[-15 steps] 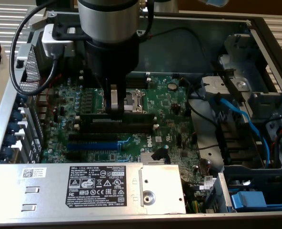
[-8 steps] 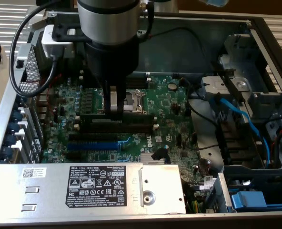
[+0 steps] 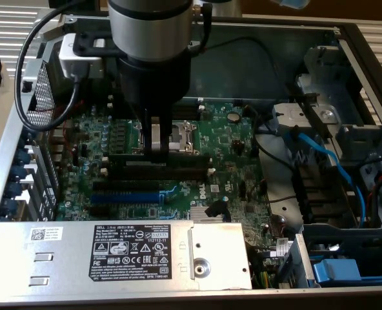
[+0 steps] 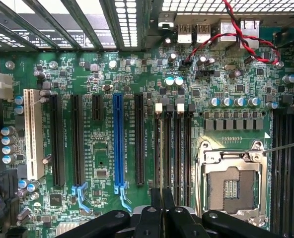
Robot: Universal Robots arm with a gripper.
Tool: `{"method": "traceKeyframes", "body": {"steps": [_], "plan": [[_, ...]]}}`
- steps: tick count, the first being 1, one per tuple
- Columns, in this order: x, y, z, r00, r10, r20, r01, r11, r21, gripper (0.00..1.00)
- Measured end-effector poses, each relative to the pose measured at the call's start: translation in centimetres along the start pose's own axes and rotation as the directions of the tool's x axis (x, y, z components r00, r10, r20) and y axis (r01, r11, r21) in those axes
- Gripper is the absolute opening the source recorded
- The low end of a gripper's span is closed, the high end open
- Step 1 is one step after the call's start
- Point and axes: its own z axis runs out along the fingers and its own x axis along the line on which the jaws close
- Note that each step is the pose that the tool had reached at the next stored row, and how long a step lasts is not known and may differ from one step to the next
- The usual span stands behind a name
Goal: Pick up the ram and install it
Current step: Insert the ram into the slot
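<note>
My gripper [image 3: 157, 152] reaches down over the green motherboard [image 3: 233, 145], its fingers shut on the ram [image 3: 188, 157]. The ram is a long dark stick standing on edge along the black memory slots [image 3: 178, 174], level with the board and right at the slot farthest from the CPU socket [image 3: 181, 137]. I cannot tell whether it is seated. From the wrist, the black fingers [image 4: 156, 210] are pressed close together directly over the black slots [image 4: 173, 148] with white end clips [image 4: 159, 107]. There the ram is edge-on and hard to tell apart from the slots.
The blue slot [image 4: 118, 144] and further black card slots lie beside the memory slots, and the open CPU socket [image 4: 231, 186] is on the other side. A labelled metal box [image 3: 133, 248] spans the front. Blue cables [image 3: 333, 165] and drive bays fill the exterior view's right.
</note>
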Motion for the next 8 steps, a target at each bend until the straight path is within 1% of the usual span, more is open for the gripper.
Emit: {"method": "traceKeyframes", "body": {"steps": [3,8], "plan": [[0.00,-0.03,0.00,1.0000,0.000,-0.0002,0.000,1.0000,-0.0068,0.12],[-0.05,-0.08,0.00,1.0000,-0.003,-0.0001,0.003,1.0000,-0.0079,0.12]]}}
